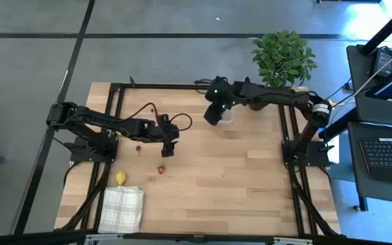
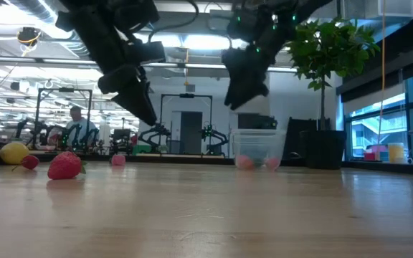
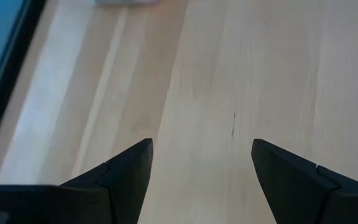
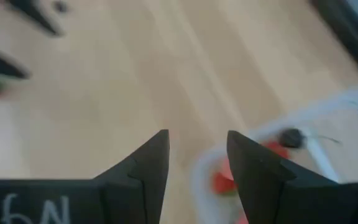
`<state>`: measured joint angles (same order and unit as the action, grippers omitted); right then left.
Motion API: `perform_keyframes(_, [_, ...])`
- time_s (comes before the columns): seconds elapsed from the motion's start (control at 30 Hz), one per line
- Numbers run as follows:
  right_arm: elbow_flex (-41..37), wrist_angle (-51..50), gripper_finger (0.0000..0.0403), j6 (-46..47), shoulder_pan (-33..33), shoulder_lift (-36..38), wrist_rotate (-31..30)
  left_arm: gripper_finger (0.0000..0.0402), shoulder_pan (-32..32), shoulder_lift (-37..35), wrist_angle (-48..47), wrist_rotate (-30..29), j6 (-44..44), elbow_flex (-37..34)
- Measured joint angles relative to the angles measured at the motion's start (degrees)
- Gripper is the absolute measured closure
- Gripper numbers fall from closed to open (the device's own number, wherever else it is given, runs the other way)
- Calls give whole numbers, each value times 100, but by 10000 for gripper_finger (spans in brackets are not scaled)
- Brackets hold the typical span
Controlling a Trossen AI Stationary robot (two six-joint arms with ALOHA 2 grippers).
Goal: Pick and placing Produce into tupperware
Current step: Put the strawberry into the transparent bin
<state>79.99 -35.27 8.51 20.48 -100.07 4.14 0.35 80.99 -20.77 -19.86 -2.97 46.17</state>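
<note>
- your right gripper (image 1: 213, 116) sits in the upper middle of the high view, right beside the small clear plastic tupperware box (image 1: 227, 114); its fingers are parted with nothing between them.
- in the right wrist view that box (image 4: 328, 124) shows red fruit pieces (image 4: 224, 181) and a dark berry (image 4: 290, 136) lying inside it.
- in the low view the tupperware stands right of centre on the light wooden table (image 1: 237, 177), with pinkish pieces showing through its wall.
- your left gripper (image 1: 169, 147) hangs left of centre in the high view, fingers spread wide and empty over bare wood.
- a red strawberry (image 1: 161, 169) lies just below that gripper in the high view, a smaller red piece (image 1: 138, 148) to its left.
- a small yellow lemon (image 1: 120, 178) rests at lower left, just above the white checked cloth (image 1: 122, 208).
- a green leafy plant in a black pot (image 1: 282, 58) stands at the upper right edge of the table.
</note>
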Motion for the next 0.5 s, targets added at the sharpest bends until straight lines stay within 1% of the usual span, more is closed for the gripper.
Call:
perform_keyframes(0.1, [-86,96,239,-4,-374,28,0,135,1,0,-110,93,-272,0])
perform_keyframes(0.33, [-787,848,239,-16,-1184,142,2,135,-34,0,-234,725,-315,4])
perform_keyframes(0.4, [-983,1064,239,1,-1333,270,-1,135,-50,0,-602,797,-485,109])
perform_keyframes(0.5, [-1357,1390,239,107,-1483,488,-28,135,-99,0,-1299,800,-1030,479])
